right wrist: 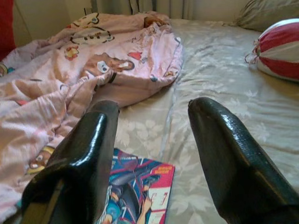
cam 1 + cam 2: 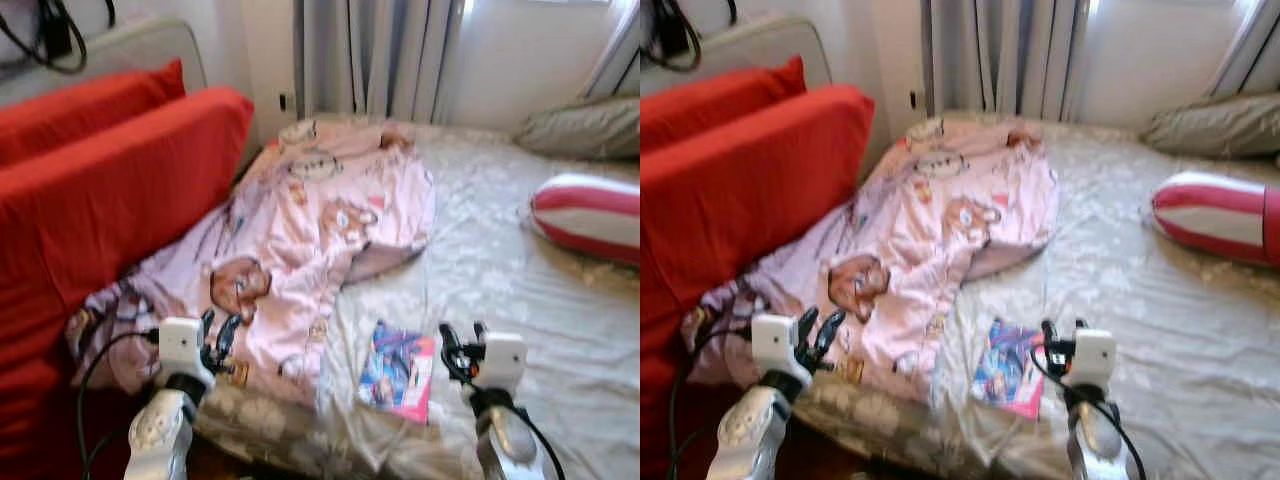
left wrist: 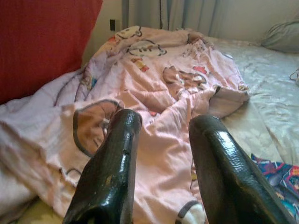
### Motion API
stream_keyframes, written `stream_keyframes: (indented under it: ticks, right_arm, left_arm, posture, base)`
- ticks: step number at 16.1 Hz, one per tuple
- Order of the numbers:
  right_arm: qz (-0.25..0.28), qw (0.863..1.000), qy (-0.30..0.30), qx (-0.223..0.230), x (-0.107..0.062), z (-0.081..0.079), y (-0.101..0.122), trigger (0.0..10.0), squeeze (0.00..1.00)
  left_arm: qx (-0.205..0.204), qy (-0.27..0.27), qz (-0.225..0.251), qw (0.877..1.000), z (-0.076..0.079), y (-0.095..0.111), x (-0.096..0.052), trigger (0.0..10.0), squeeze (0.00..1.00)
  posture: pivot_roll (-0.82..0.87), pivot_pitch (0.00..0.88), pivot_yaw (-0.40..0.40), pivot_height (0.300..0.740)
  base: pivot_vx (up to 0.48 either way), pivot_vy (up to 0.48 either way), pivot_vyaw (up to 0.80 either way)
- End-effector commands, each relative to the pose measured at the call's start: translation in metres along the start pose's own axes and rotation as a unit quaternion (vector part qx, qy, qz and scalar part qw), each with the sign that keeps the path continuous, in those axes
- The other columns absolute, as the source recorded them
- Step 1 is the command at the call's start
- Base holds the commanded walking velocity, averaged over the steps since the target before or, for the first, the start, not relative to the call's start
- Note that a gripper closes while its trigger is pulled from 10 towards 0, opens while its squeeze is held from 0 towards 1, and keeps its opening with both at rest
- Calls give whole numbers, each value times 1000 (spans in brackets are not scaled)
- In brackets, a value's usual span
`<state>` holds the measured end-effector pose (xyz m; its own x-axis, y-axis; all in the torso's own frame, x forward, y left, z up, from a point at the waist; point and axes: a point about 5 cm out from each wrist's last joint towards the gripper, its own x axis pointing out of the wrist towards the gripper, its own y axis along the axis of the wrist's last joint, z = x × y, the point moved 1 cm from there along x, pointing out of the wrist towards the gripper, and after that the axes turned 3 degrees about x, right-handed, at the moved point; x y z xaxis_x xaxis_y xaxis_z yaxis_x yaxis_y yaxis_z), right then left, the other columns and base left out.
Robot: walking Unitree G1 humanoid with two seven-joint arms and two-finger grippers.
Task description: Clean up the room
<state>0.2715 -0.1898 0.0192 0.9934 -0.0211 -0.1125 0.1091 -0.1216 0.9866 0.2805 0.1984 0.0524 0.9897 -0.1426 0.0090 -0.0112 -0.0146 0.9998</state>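
A bed (image 2: 520, 290) with a pale floral sheet lies before the robot, and a crumpled pink blanket (image 2: 310, 230) printed with cartoon bears covers its left part, running from the near edge up toward the grey curtains (image 2: 370, 55). Against the blanket's left side stand two big red cushions (image 2: 100, 190). A colourful comic book (image 2: 398, 370) lies flat on the sheet near the bed's front edge, just beside the blanket's right hem and apart from it. Further back on the right rests a red-and-white striped bolster pillow (image 2: 590, 215), with a greyish pillow (image 2: 585, 128) behind it near the wall. The left gripper (image 2: 218, 335) hovers low over the near corner of the blanket, its two black fingers (image 3: 110, 172) parted with only blanket seen between them, holding nothing. The right gripper (image 2: 462, 345) hangs just right of the comic book, above the sheet; its fingers (image 1: 231, 158) are spread wide and empty, the book's corner showing below the gap. The head views are somewhat blurred, but neither gripper touches the bedding.
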Motion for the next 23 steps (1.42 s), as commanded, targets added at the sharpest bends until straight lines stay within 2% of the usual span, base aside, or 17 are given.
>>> stream_keyframes:
  ticks: [1,15,17,19,23]
  right_arm:
    - [1,1000,0,3,0,-2,-1,10000,0]
    - [-12,1000,-1,11,2,-7,-5,10000,0]
    - [-27,1000,-8,4,2,-7,-9,10000,0]
    - [-27,1000,-1,5,2,-8,-9,10000,0]
    - [-23,1000,4,4,3,-10,-8,10000,0]
  left_arm:
    - [2,0,-1,1000,-1,1,0,10000,0]
    - [-1,1,-8,1000,1,1,1,10000,0]
    - [-1,0,-9,1000,1,0,1,10000,0]
    - [0,-3,-11,1000,2,0,2,10000,0]
    - [3,-4,-14,1000,2,-1,2,10000,0]
  posture:
    - [-8,17,0,650]
    - [-6,18,2,650]
    - [-5,18,2,650]
    - [-6,16,3,626]
    - [-5,13,4,626]
  base:
    - [0,0,0]
    - [0,0,0]
    - [0,0,0]
    - [0,0,0]
    - [0,0,0]
